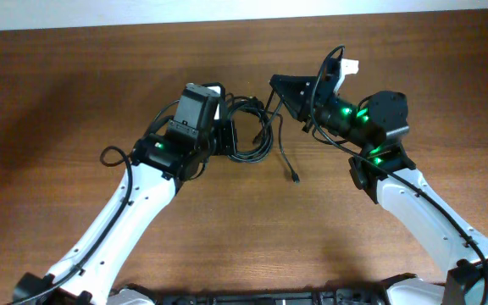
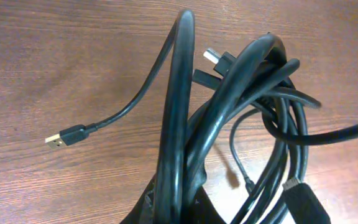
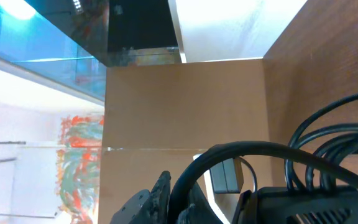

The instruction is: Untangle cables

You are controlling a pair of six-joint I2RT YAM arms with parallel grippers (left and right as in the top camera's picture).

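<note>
The cables (image 1: 252,131) hang as a black looped bundle above the wooden table between my two arms. My left gripper (image 1: 225,135) is at the bundle's left side. In the left wrist view it (image 2: 178,198) is shut on thick strands of the cables (image 2: 229,106), which loop away from the jaws. A USB plug (image 2: 59,140) hangs free above the wood to the left. My right gripper (image 1: 278,86) is at the bundle's upper right, raised and tilted. In its wrist view it (image 3: 190,194) is shut on one black cable (image 3: 260,148) that arches away to the right. One loose cable end (image 1: 296,176) trails toward the front.
A small white piece (image 1: 349,66) shows on the right arm near the table's back edge. In the right wrist view the left arm's black body (image 3: 309,202) sits close to the right. A dark plug (image 2: 304,200) hangs at the bundle's lower right.
</note>
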